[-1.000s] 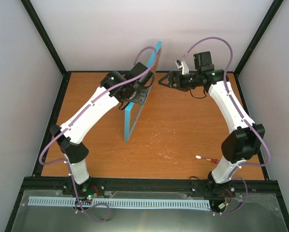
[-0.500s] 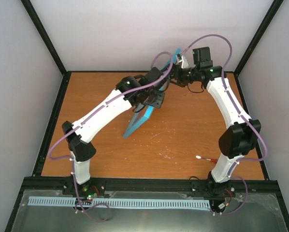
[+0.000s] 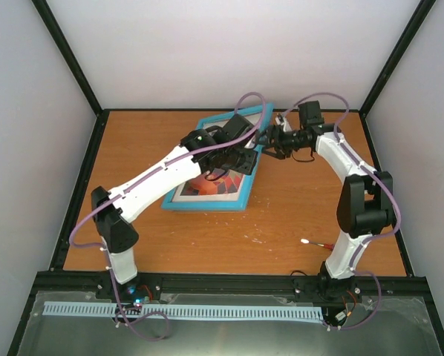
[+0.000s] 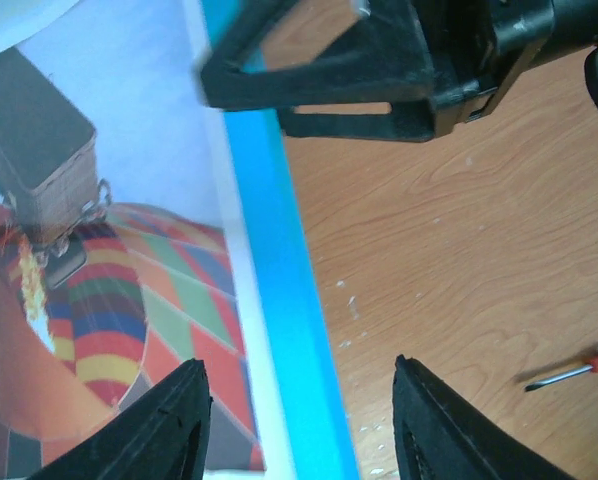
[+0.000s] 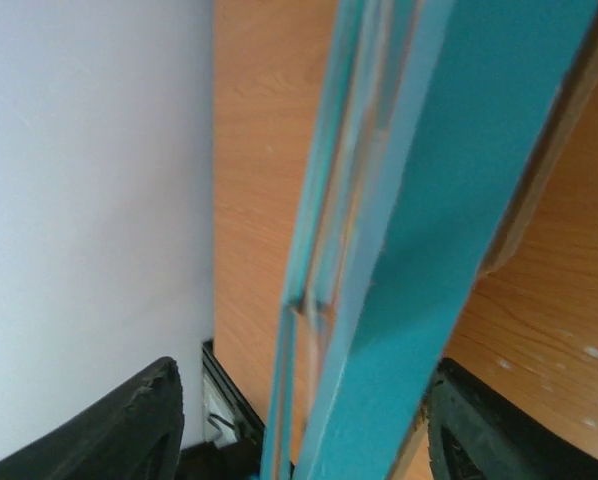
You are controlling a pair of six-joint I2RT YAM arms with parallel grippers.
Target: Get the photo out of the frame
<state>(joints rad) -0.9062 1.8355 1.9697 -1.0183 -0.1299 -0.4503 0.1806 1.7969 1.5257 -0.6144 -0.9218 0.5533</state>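
Photo (image 4: 109,300) of the chequered hot-air balloon sits inside the light-blue frame (image 3: 207,205), picture side up, with a white margin between the print and the blue edge. Seen from above, the frame is tilted over the orange-brown table (image 3: 296,215), towards the far middle. Its far right corner is lifted off the wood.

On the left, the left arm (image 3: 151,182) reaches diagonally over the frame and hides much of the picture. The left claw (image 4: 299,365) hangs above the frame's right-hand edge, its jaws about half open and holding nothing. In its own camera one fingertip (image 4: 179,420) shows over the print and the other over bare wood, with the blue edge running below between them.

Just to the right, the right claw (image 5: 307,365) meets the frame at its far right corner. Its jaws stand partly open on either side of the frame's edge. One finger (image 5: 464,430) is close against the blue side and a clear gap shows at the other, so it has no firm hold.

Further right, near the base of the right arm (image 3: 352,163), a small red-handled tool (image 3: 318,245) lies on the table, well apart from the frame.
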